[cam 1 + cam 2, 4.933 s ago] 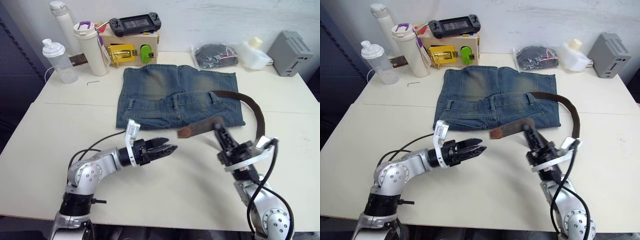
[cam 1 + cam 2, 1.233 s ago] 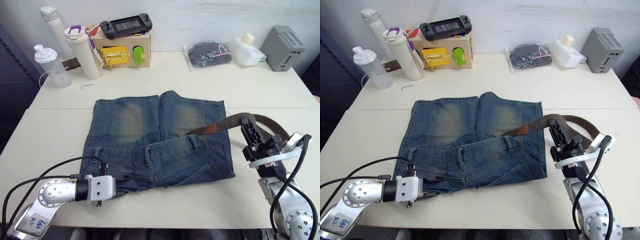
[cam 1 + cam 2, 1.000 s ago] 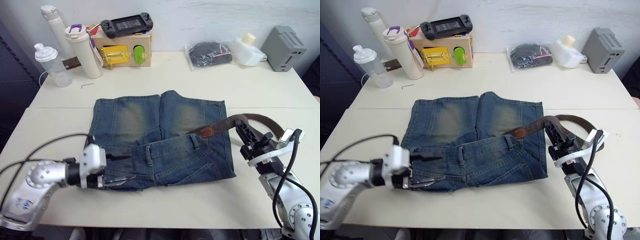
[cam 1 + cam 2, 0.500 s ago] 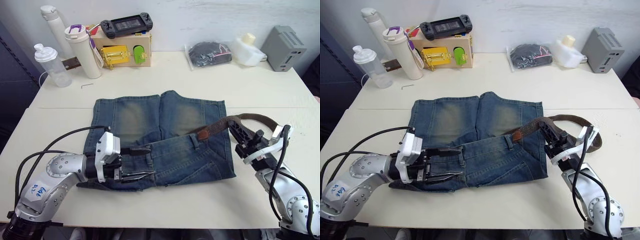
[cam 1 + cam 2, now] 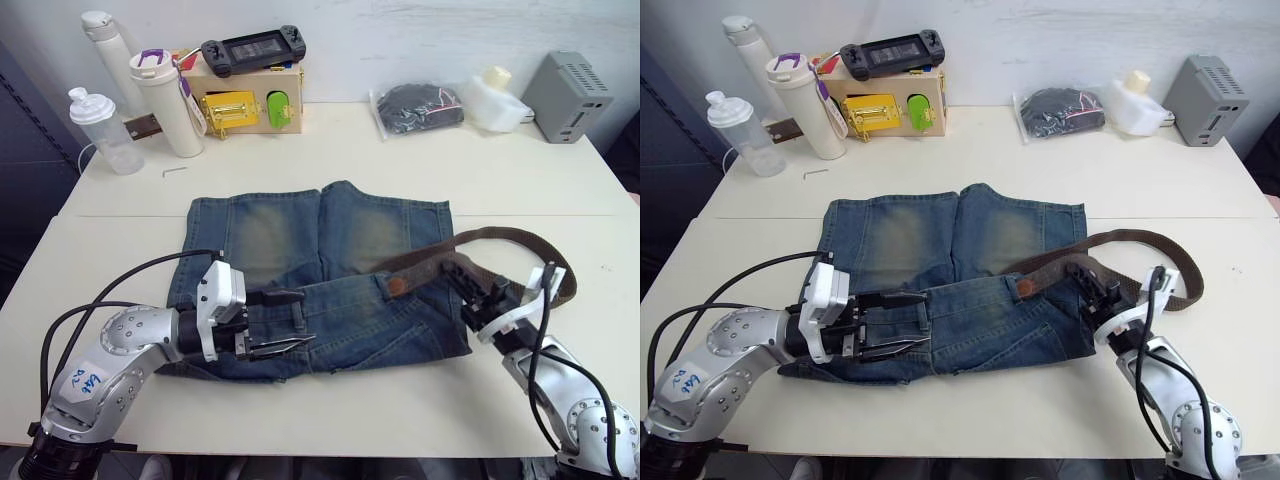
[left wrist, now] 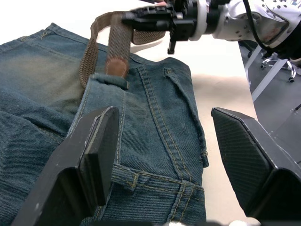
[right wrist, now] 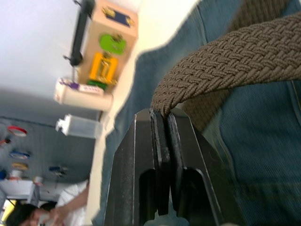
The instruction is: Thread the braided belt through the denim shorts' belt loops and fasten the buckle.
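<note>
The right gripper [image 5: 462, 283] is clamped flat on the braided belt [image 5: 505, 238], the woven strap pinched edge-on between its two black fingers as the right wrist view shows, at a point a little behind the belt's free tip. From this grip the strap runs on toward the robot's left, its brown leather tip [image 5: 396, 286] lying on the waistband of the denim shorts [image 5: 320, 270] at the rightmost of the belt loops [image 6: 109, 80]; whether the tip has entered that loop or merely rests against it is hard to judge from these views, though the left wrist view suggests it sits at the loop's mouth. Behind the grip the belt arcs back over the table [image 5: 400, 160] in a wide loop to the robot's right. The belt's long axis at the tip lies roughly along the waistband, pointing toward the left gripper [image 5: 290, 322]. That gripper hovers just over the waistband with its fingers spread wide and holding nothing, aimed toward the belt tip, with the middle belt loop between them. The left gripper is thus the nearer to the unthreaded loops, while the right holds the feed. The shorts lie flat at table centre, waistband toward the robot.
</note>
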You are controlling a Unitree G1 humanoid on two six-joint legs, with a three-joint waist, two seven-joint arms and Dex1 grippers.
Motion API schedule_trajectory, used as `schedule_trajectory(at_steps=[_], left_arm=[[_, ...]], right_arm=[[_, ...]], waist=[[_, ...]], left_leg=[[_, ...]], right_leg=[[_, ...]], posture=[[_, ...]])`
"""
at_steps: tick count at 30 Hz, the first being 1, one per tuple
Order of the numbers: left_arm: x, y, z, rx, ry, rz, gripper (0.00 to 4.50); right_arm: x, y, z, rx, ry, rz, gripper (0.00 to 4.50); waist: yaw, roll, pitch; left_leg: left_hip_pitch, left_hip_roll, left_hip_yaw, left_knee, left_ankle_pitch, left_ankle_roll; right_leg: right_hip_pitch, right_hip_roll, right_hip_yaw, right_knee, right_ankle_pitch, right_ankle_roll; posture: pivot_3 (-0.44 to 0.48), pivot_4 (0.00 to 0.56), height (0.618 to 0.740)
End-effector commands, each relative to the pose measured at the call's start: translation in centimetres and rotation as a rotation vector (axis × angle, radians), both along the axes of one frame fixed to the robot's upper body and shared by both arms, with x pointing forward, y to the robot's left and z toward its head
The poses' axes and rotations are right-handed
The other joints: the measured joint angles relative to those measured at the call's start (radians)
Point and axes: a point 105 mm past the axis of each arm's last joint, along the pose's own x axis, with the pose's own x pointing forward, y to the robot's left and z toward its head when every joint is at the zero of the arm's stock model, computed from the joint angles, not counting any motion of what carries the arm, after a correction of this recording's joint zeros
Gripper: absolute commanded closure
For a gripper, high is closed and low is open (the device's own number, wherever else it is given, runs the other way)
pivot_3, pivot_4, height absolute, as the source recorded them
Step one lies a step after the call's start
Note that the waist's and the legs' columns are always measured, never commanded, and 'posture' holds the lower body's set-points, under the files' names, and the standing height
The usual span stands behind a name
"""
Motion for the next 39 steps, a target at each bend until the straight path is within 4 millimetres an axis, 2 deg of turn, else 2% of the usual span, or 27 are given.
schedule_trajectory(at_steps=[1, 4, 7, 10, 14, 19, 22, 28, 31, 36, 39], left_arm=[[-0.4, -0.5, 0.6, -0.005, -0.038, -0.022, 1.03], [-0.4, -0.7, 0.5, -0.001, -0.043, -0.026, 1.03], [-0.3, -0.9, 0.4, 0.014, -0.067, -0.044, 1.03], [-0.2, -1.1, 0.4, 0.017, -0.080, -0.058, 1.03], [-0.4, -1.4, 0.1, 0.029, -0.088, -0.082, 1.03], [-0.5, -1.6, 0.0, 0.024, -0.087, -0.092, 1.03], [-0.4, -1.7, 0.0, 0.025, -0.086, -0.095, 1.03], [-0.4, -1.7, 0.1, 0.024, -0.084, -0.092, 1.03], [-0.3, -1.6, 0.2, 0.024, -0.083, -0.087, 1.03], [-0.3, -1.7, 0.4, 0.023, -0.086, -0.088, 1.03], [-0.2, -1.6, 0.4, 0.027, -0.087, -0.086, 1.03]], right_arm=[[-0.2, 1.6, -0.8, -0.006, 0.034, 0.053, 4.50], [-0.1, 2.4, -1.5, -0.009, 0.069, 0.064, 4.50], [0.0, 3.1, -3.1, -0.048, 0.134, 0.067, 4.50], [0.3, 2.6, -4.5, -0.067, 0.200, 0.019, 4.50], [0.8, 2.1, -5.0, -0.055, 0.260, 0.002, 4.50], [1.4, 2.3, -2.3, -0.036, 0.142, 0.066, 4.50], [1.6, 3.1, 0.4, -0.009, -0.022, 0.112, 4.50], [2.4, 3.4, 0.5, -0.056, -0.100, 0.122, 4.50], [2.7, 3.7, -0.8, -0.099, -0.054, 0.157, 4.50], [3.1, 2.8, -4.1, -0.194, 0.112, 0.166, 4.50], [3.0, 3.0, -4.2, -0.203, 0.127, 0.189, 4.50]], waist=[[0.000, 0.000, 0.000], [-0.001, 0.000, 0.000], [-0.002, 0.000, 0.000], [-0.002, -0.004, -0.002], [-0.002, -0.011, -0.006], [-0.002, -0.014, -0.008], [-0.002, -0.011, -0.006], [-0.001, -0.009, -0.005], [-0.001, -0.009, -0.005], [-0.002, -0.009, -0.006], [-0.001, -0.011, -0.007]], left_leg=[[0.000, 0.000, 0.000, 0.000, 0.000, 0.000], [0.000, 0.000, 0.000, 0.000, 0.000, 0.000], [0.000, 0.001, 0.000, 0.000, 0.000, 0.000], [0.001, 0.001, 0.000, -0.001, 0.000, 0.000], [0.002, 0.001, 0.000, 0.000, 0.000, 0.000], [0.002, 0.001, 0.000, 0.000, 0.000, 0.000], [0.001, 0.001, 0.000, 0.000, 0.000, 0.000], [0.001, 0.001, 0.001, -0.001, 0.000, 0.000], [0.000, 0.001, 0.001, -0.001, 0.000, 0.000], [0.001, 0.001, 0.001, -0.001, 0.000, 0.000], [0.001, 0.001, 0.000, 0.000, 0.000, 0.000]], right_leg=[[0.000, 0.000, 0.000, 0.000, 0.000, 0.000], [0.000, 0.000, 0.000, 0.000, 0.000, 0.000], [0.000, 0.001, 0.000, 0.000, 0.000, 0.000], [0.000, 0.001, 0.000, 0.000, 0.000, 0.000], [0.000, 0.001, 0.001, 0.000, 0.000, 0.000], [0.001, 0.001, 0.002, -0.002, 0.000, 0.000], [0.001, 0.002, 0.002, -0.003, 0.000, 0.000], [0.000, 0.002, 0.003, -0.002, 0.000, 0.000], [0.000, 0.002, 0.003, -0.002, 0.000, 0.000], [0.000, 0.002, 0.003, -0.001, 0.000, 0.000], [0.000, 0.002, 0.003, -0.001, 0.000, 0.000]], posture=[[0.000, 0.150, 0.740], [0.000, 0.150, 0.740], [0.000, 0.150, 0.740], [0.000, 0.150, 0.740], [0.000, 0.150, 0.740], [0.000, 0.150, 0.740], [0.000, 0.150, 0.740], [0.000, 0.150, 0.740], [0.000, 0.150, 0.740], [0.000, 0.150, 0.740], [0.000, 0.150, 0.740]])
